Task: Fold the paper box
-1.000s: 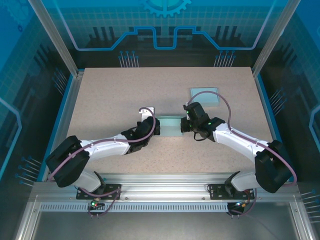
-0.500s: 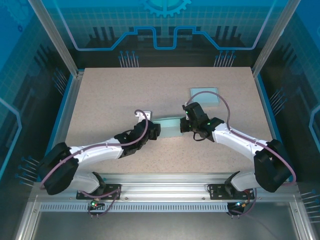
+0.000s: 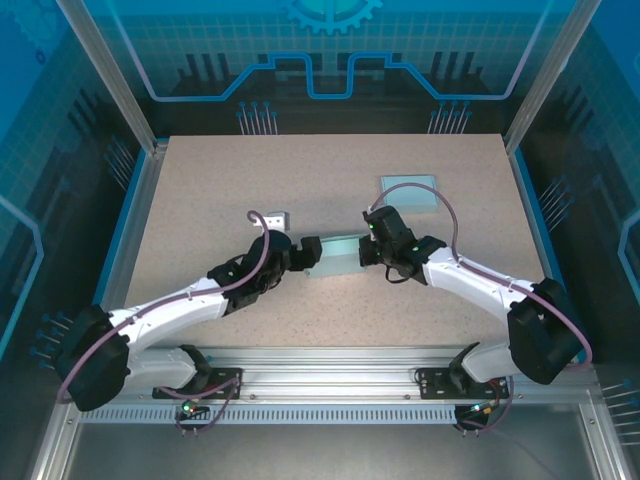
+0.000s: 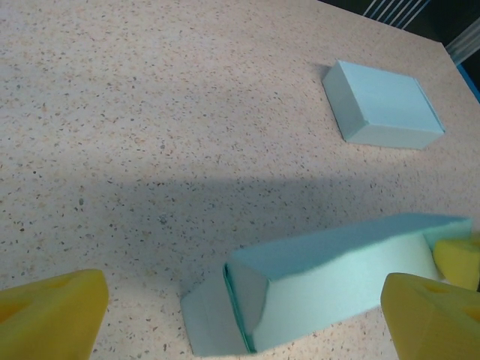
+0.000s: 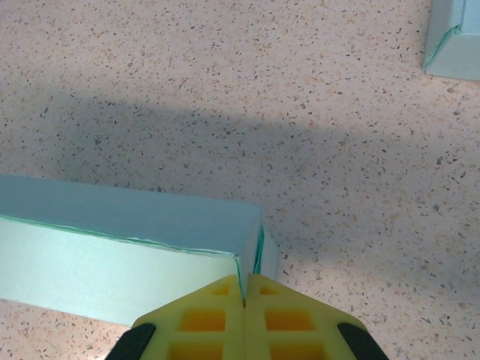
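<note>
The light teal paper box is held up above the speckled table between my two grippers. In the left wrist view the box is squared up into a long sleeve, and its near end flap sticks out open above the table. My left gripper stands open just short of that end, with its yellow fingers wide on either side and not touching it. My right gripper is shut on the thin corner edge of the box at the other end.
A second, closed teal box lies at the back right of the table. A metal frame and blue side rails border the table. Bare tabletop stretches to the left and the back.
My left gripper has opened, let go of the box's left end and drawn back to the left. The box has turned slightly, and the right gripper stays shut on its end.
</note>
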